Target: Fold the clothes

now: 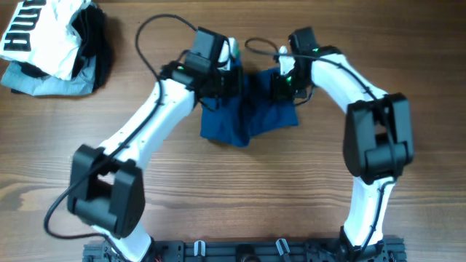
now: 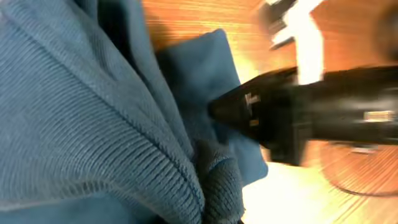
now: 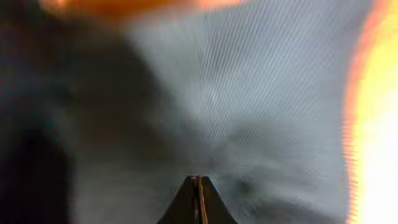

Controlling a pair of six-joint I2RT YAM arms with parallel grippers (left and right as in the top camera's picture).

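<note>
The deep-blue garment (image 1: 247,120) lies bunched and partly folded at the middle of the wooden table, part of it lifted by my left gripper. My left gripper (image 1: 228,80) is at the garment's upper left edge. In the left wrist view the ribbed blue cloth (image 2: 93,112) fills the left and middle of the frame and bunches where my jaws are; the fingers are hidden by it. My right gripper (image 1: 282,86) is at the upper right edge. In the right wrist view its fingertips (image 3: 198,186) are pressed together against the blue cloth (image 3: 249,93). The right gripper also shows in the left wrist view (image 2: 267,118).
A pile of other clothes sits at the far left corner: a white garment with black lettering (image 1: 44,33), a pale grey-blue garment (image 1: 44,81) and a black one (image 1: 102,47). Black cables (image 1: 156,29) loop behind the arms.
</note>
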